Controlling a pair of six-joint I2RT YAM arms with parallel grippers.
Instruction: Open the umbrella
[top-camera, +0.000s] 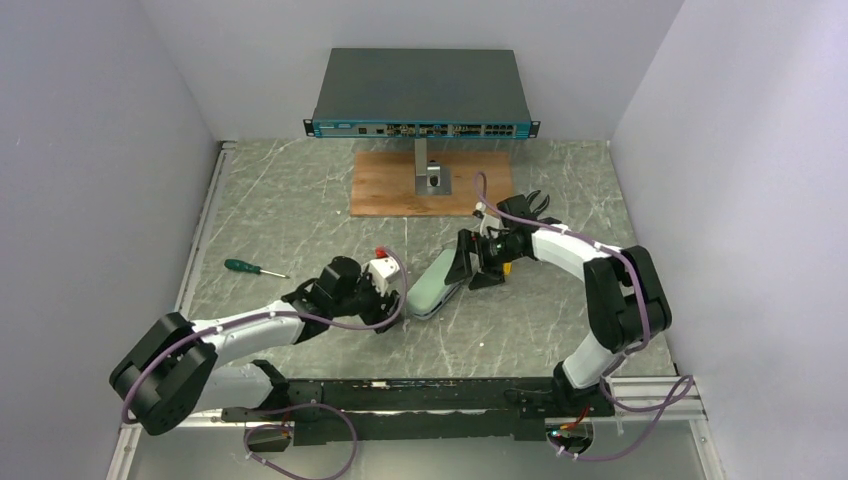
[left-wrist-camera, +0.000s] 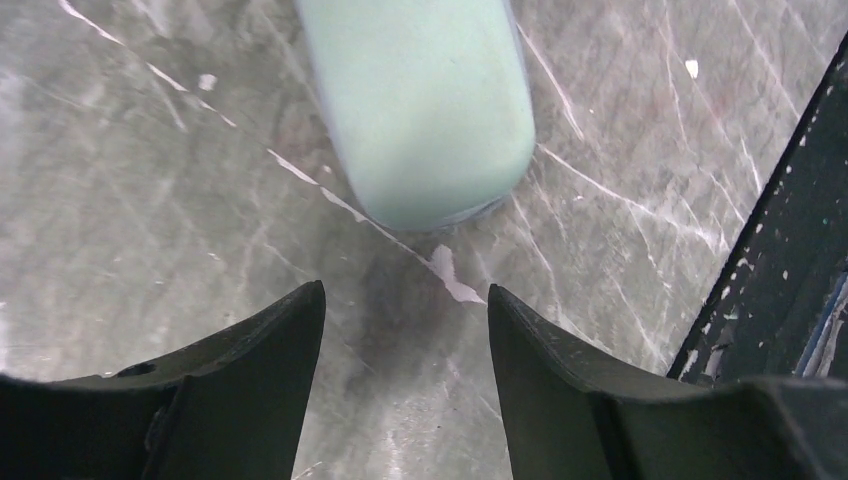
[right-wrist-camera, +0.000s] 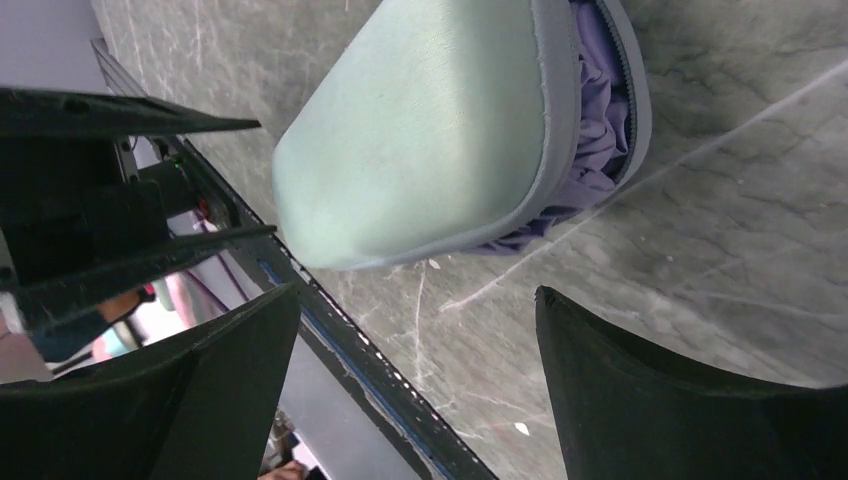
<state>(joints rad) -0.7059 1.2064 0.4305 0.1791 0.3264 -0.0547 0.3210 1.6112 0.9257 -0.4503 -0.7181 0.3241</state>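
Pale green oval case, smooth matte shell, zip part-open; crumpled lavender umbrella fabric bulging inside, mid grey veined table. Left gripper spread at near end, right gripper spread at far end, neither touching. Green-handled screwdriver well apart, left.

Most of the umbrella out of sight inside the green case, only lavender folds at its seam.
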